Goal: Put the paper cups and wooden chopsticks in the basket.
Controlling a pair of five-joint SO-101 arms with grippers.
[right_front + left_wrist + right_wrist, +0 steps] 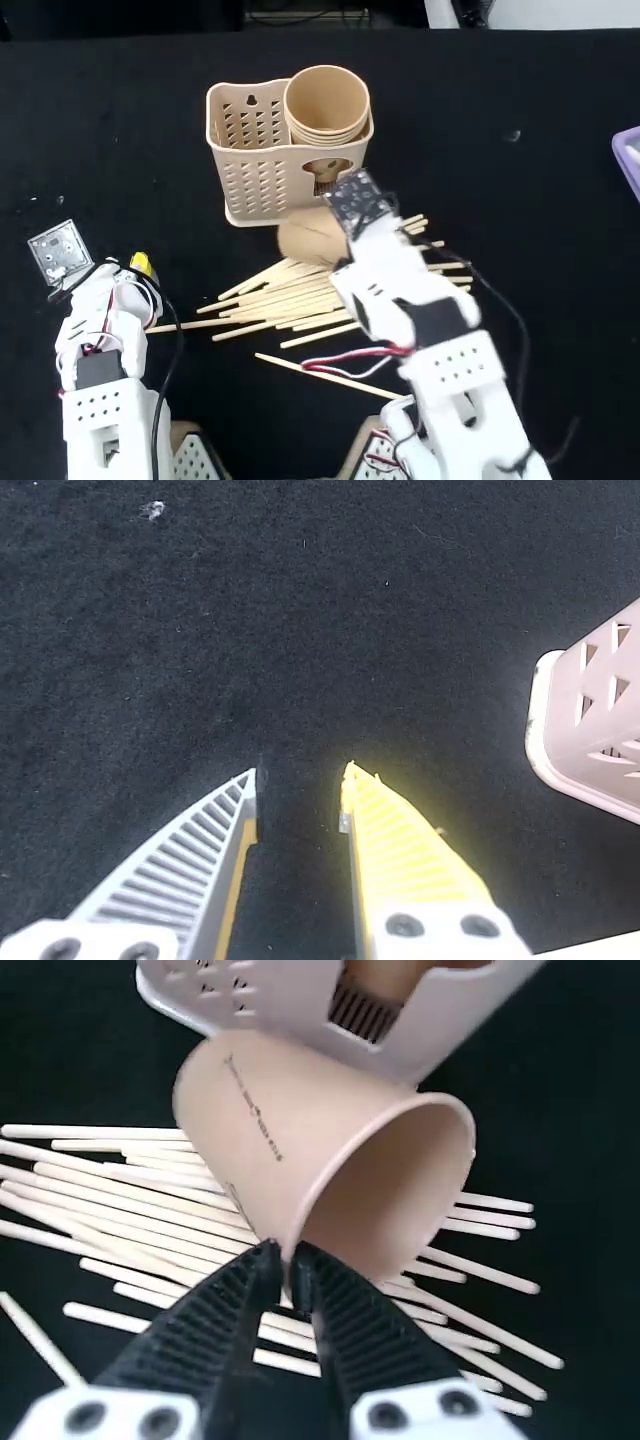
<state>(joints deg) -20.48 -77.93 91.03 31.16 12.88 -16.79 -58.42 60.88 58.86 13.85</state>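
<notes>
While the left claw (pixel 300 773) hangs slightly parted over the black surface (pixel 300 600), the right claw (pixel 283 1256) pinches the rim of a tipped paper cup (pixel 300 1150) between basket (pixel 255 170) and chopsticks (pixel 285 300).

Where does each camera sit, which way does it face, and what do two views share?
High view: fixed above, looking down at basket, chopsticks, left arm, right arm.
Left wrist view: on left wrist, facing table; left gripper shows, open.
Right wrist view: on right wrist, facing fallen cup; right gripper pinches its rim.
Shared: high and right wrist views show the fallen cup.
</notes>
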